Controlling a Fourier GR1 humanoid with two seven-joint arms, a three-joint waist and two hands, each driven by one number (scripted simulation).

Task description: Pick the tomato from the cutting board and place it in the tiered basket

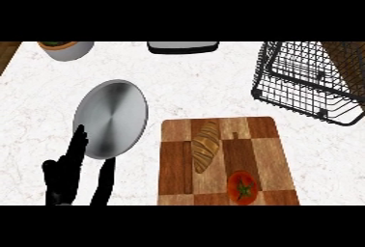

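A red tomato with a green stem lies near the front edge of the checkered wooden cutting board, right of centre. The black wire tiered basket stands at the back right of the counter, beyond the board. My left hand shows at the lower left, fingers pointing up, far to the left of the tomato and holding a round grey plate. My right hand does not show in the head view.
A loaf of bread lies on the board behind the tomato. A round grey plate is held between my left hand's fingers. A grey pot and a black-and-white tray stand along the back edge.
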